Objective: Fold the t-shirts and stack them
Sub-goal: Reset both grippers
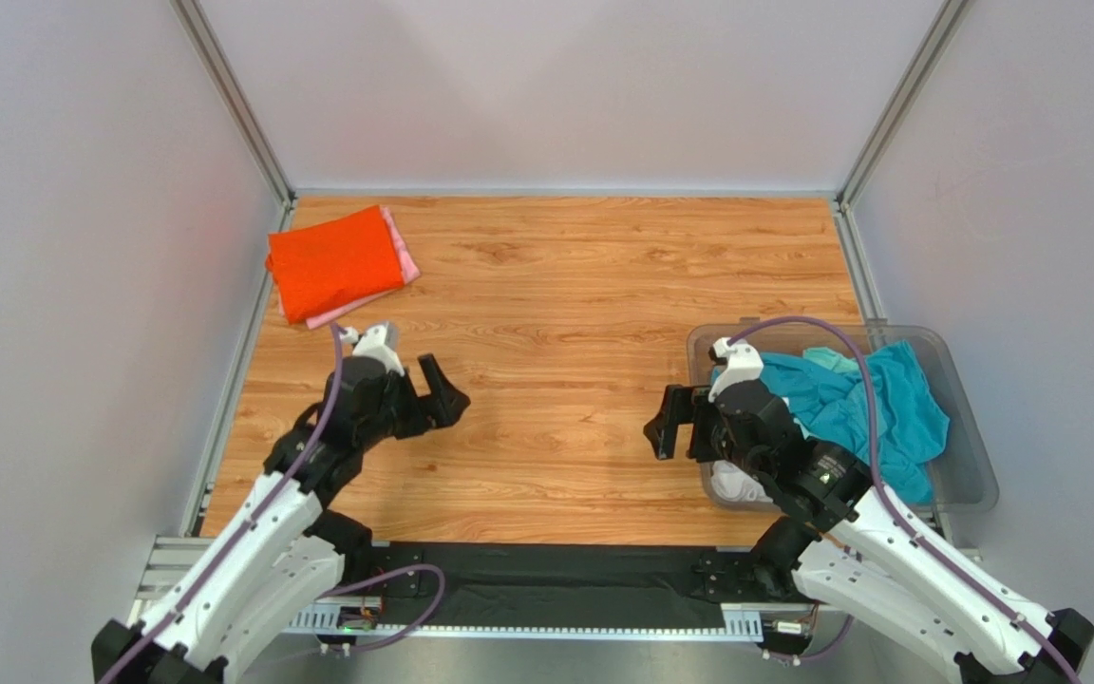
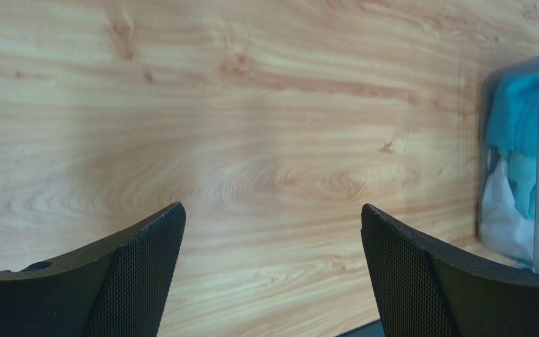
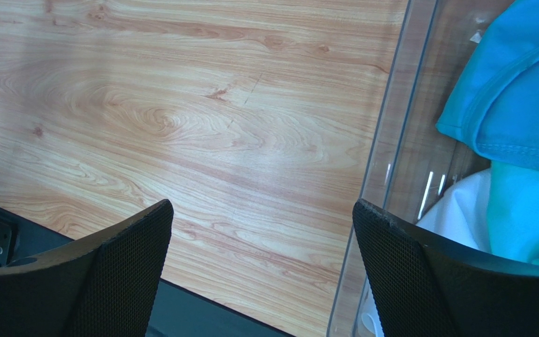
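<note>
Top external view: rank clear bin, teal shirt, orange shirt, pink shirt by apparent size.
1. clear bin
2. teal shirt, bunched inside the bin
3. orange shirt, folded
4. pink shirt, of which only an edge shows under the orange one, so its true size is unknown

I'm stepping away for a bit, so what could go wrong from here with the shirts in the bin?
The right fingers straddle the bin wall, so lowering could hit the rim. The teal shirt lies bunched with white cloth, so one grab may drag out several. The orange shirt sits skewed on the pink one at the table edge; adding more could push it off.
</note>
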`<state>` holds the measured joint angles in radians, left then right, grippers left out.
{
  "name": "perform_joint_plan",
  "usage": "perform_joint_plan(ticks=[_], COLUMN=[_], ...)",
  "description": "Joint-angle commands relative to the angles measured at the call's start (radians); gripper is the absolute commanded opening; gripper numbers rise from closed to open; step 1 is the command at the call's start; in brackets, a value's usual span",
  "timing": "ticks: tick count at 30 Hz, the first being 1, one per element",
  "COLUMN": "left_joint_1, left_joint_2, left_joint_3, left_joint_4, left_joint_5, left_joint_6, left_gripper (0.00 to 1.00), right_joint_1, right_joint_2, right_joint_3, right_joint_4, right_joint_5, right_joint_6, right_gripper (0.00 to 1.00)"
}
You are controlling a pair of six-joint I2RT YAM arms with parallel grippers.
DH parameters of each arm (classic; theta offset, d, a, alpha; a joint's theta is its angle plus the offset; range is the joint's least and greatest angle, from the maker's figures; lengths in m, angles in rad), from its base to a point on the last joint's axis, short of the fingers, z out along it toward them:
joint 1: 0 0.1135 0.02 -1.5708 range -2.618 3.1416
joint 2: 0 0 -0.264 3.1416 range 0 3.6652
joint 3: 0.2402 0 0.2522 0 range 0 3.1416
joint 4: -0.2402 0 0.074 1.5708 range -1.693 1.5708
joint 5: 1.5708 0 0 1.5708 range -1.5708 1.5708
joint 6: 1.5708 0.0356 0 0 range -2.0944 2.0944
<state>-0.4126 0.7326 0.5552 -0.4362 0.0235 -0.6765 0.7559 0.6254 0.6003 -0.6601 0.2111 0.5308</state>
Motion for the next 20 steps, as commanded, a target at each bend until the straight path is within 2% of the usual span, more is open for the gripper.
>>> perform_joint_plan(ticks=[1,4,8,10,20], left_joint_1=[0.003,0.003,0.003,0.001,0.003], left_joint_2=[-0.19,-0.289,-0.403,-0.412,-0.346], left_joint_3=[-0.101,-0.13,-0.144,-0.153,-0.132], left_joint_4=[0.062,0.068,0.074,0.065,0.033], left_joint_5=[0.052,-0.022,-0.022,-0.074,-0.102], left_joint_6=[-0.061,-0.09,-0.069,-0.077,-0.046], left_gripper=[1.0,1.0,1.0,1.0,1.0], right_joint_1=[-0.001,-0.003,-0.001,-0.001,-0.001], right_joint_2=[-0.032,-0.044,-0.05,-0.05,-0.044], right_joint_3=[-0.036,-0.057,-0.071,-0.076,-0.07], right_joint_4=[0.091,0.125,0.132,0.134,0.14], right_joint_5=[-0.032,-0.048,-0.033,-0.029,0.014], right_joint_6=[0.037,0.057,0.075,0.08,0.093], right_gripper=[1.0,1.0,1.0,1.0,1.0])
